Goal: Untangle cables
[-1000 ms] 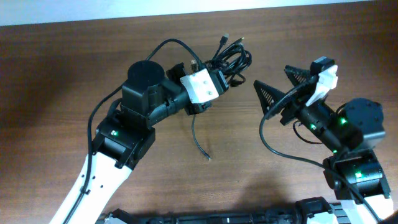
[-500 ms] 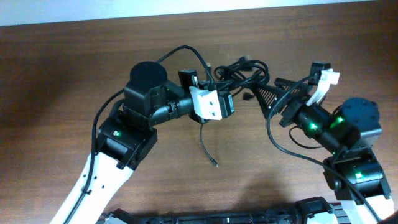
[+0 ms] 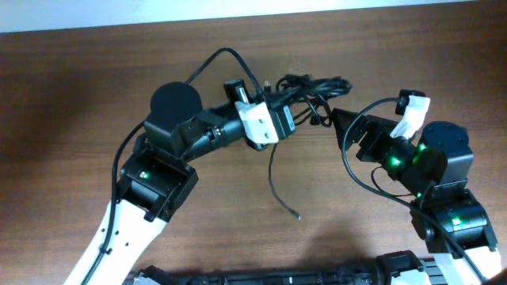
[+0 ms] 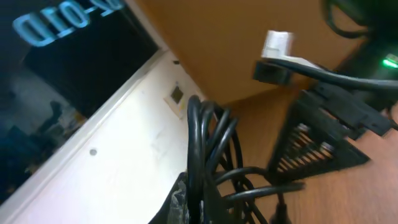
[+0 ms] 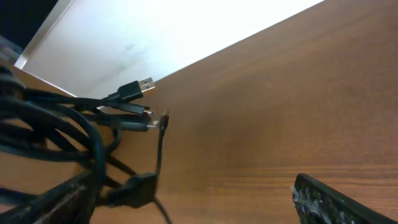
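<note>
The cables (image 3: 310, 85) are a knotted black bundle lifted off the far middle of the table. My left gripper (image 3: 285, 104) is shut on the bundle's left side; in the left wrist view the cords (image 4: 205, 143) run up between its jaws (image 4: 199, 214). One loose cable tail (image 3: 276, 184) hangs down from the grip and ends near the table. My right gripper (image 3: 336, 123) is open just right of the bundle. In the right wrist view the cords (image 5: 62, 121) lie across its left finger, with small plugs (image 5: 138, 88) sticking out, and its jaws (image 5: 186, 202) are wide apart.
The wooden table (image 3: 79, 87) stretches to the left and far right. A white wall edge (image 3: 238, 6) runs along the table's far side. The right arm's own thick wire (image 3: 356, 178) loops beside its wrist.
My left gripper has carried the bundle to the right and turned. My right gripper has moved down and reached the bundle's right side. The hanging tail has swung to the right.
</note>
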Robot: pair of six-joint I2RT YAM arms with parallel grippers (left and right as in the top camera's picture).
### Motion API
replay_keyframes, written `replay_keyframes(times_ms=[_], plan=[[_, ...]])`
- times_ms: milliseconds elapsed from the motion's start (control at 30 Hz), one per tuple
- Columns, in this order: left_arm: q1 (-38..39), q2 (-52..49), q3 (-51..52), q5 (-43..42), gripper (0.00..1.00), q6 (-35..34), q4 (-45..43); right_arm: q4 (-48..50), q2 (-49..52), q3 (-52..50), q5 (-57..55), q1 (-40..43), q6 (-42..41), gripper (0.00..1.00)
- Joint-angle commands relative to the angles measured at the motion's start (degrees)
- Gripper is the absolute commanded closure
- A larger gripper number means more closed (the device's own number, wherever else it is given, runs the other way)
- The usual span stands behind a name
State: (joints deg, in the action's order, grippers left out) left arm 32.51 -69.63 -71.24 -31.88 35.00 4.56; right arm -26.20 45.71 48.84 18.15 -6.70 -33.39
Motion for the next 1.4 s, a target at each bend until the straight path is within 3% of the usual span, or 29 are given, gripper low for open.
replay_keyframes(times_ms=[0, 67, 233, 300, 367, 467, 567, 633, 967, 1067, 1167, 1367], plan=[[0.1, 1.6, -0.9, 16.3, 1.00, -15.0, -2.2, 0.0, 0.0, 0.2, 0.3, 0.0, 2.7, 0.01], [0.0, 1.6, -0.9, 18.9, 1.00, -19.2, -2.1, 1.0, -0.1, 0.2, 5.7, 0.0, 8.2, 0.01], [0.0, 1.6, -0.9, 18.2, 1.00, -19.4, -1.9, 6.0, -2.1, 0.2, 16.9, 0.0, 20.9, 0.01], [0.0, 1.6, -0.9, 14.8, 1.00, -19.4, -1.5, 8.2, -3.5, 0.2, 17.7, 0.0, 27.8, 0.02], [0.0, 1.6, -0.9, 10.1, 1.00, -19.4, -0.6, 10.3, -5.1, 0.2, 17.6, 0.0, 40.2, 0.10], [0.0, 1.6, -0.9, 1.6, 1.00, -19.4, 0.4, 12.0, -5.8, 0.2, 17.6, 0.0, 57.6, 0.12], [0.0, 1.6, -0.9, -4.3, 1.00, -19.6, -0.2, 12.1, -5.8, 0.2, 17.1, 0.0, 66.9, 0.12], [0.1, 1.6, -0.9, -4.4, 1.00, -24.7, -1.2, 12.3, -5.8, 0.2, 15.3, 0.0, 71.3, 0.12], [0.1, 1.2, -0.9, -4.4, 1.00, -25.3, -1.1, 19.6, -5.8, 0.2, 16.2, 0.0, 73.9, 0.12], [0.1, 1.1, -0.9, -8.8, 1.00, -25.3, -1.1, 19.6, -5.8, 0.2, 15.8, 0.0, 74.9, 0.13], [0.1, 1.1, -0.9, -13.7, 1.00, -25.3, -1.1, 19.6, -5.8, 0.2, 15.6, 0.0, 76.7, 0.19], [0.1, 1.1, -0.9, -20.9, 1.00, -25.3, -1.6, 19.3, -5.7, 0.2, 15.7, 0.0, 76.6, 0.51]])
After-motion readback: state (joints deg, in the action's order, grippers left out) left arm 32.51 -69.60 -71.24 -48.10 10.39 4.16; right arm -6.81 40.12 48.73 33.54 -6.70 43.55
